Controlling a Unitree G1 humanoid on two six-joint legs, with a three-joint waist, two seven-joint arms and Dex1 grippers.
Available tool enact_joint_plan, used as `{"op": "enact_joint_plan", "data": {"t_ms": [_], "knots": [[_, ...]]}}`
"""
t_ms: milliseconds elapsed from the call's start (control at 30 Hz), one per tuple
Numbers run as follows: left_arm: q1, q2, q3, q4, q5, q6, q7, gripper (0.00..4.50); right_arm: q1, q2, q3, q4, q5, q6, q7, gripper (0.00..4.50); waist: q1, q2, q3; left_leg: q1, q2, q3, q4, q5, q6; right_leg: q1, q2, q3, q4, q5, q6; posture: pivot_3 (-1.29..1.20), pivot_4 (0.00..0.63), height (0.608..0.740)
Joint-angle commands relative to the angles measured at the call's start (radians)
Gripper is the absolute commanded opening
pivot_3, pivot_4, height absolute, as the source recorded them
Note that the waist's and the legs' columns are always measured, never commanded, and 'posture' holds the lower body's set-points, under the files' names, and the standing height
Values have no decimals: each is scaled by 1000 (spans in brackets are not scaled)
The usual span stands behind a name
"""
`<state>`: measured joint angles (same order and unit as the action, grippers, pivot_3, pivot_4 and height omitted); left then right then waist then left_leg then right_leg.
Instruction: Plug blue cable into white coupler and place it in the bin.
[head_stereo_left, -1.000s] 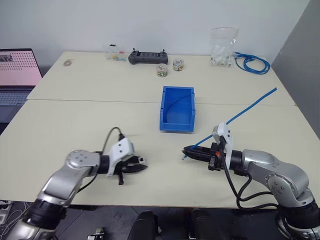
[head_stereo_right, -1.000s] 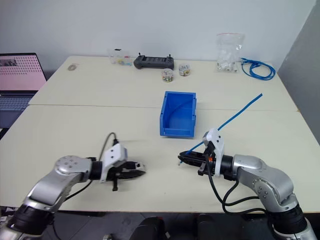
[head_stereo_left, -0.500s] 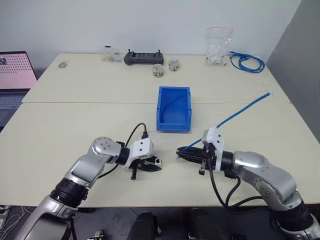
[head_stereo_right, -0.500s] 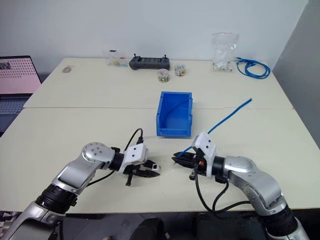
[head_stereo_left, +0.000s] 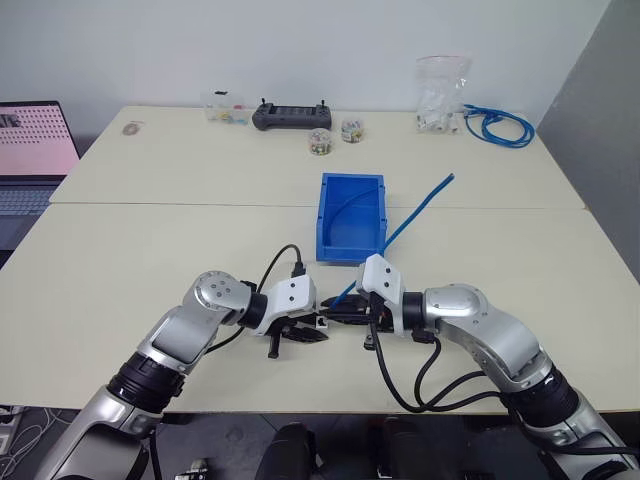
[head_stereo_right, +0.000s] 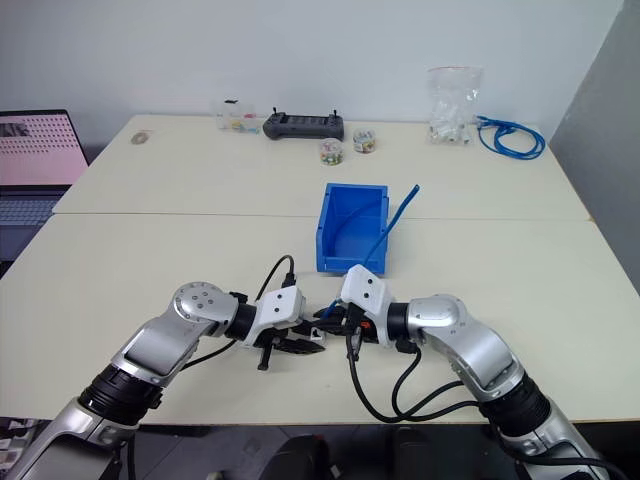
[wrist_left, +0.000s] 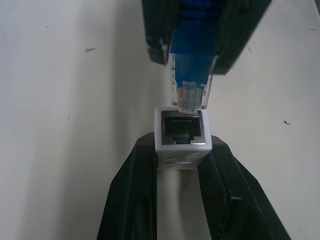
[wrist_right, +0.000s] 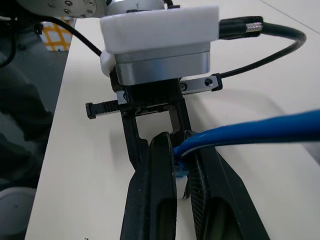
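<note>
Mating step in hand. White coupler (wrist_left: 182, 138) is clamped in left hand (head_stereo_left: 312, 331), blue cable (head_stereo_left: 415, 213) plug in right hand (head_stereo_left: 335, 313), just above the counter (head_stereo_left: 150, 260) before the bin (head_stereo_left: 351, 217). Plug tip is at the port mouth, not seated; a straight, aligned push is judged next.

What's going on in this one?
The left gripper holds the small white boxy plastic coupler, socket facing out. The right gripper holds the thin bright blue cable by its clear plug, whose tip sits right at the socket, not yet in. The blue plastic bin waits on the table behind them.
</note>
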<state>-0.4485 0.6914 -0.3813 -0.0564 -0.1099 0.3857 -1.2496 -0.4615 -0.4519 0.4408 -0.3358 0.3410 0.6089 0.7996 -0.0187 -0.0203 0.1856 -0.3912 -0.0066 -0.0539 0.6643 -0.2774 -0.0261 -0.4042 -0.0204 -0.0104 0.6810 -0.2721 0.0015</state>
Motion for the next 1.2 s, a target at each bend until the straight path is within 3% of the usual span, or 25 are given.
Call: {"op": "enact_joint_plan", "data": {"t_ms": [33,1200], "knots": [[9,1,-42,0,28,31,-5,786,-27,11,10,1,-18,-27,30,72,0,0,0,0,0,0,0,0,0,0,0,0,0,0,0,0,150,740],[16,-1,-48,-19,48,16,-4,786,-66,29,54,131,-115,-43,144,72,-2,1,-6,2,0,0,0,0,0,1,0,0,1,0,0,0,150,740]]}}
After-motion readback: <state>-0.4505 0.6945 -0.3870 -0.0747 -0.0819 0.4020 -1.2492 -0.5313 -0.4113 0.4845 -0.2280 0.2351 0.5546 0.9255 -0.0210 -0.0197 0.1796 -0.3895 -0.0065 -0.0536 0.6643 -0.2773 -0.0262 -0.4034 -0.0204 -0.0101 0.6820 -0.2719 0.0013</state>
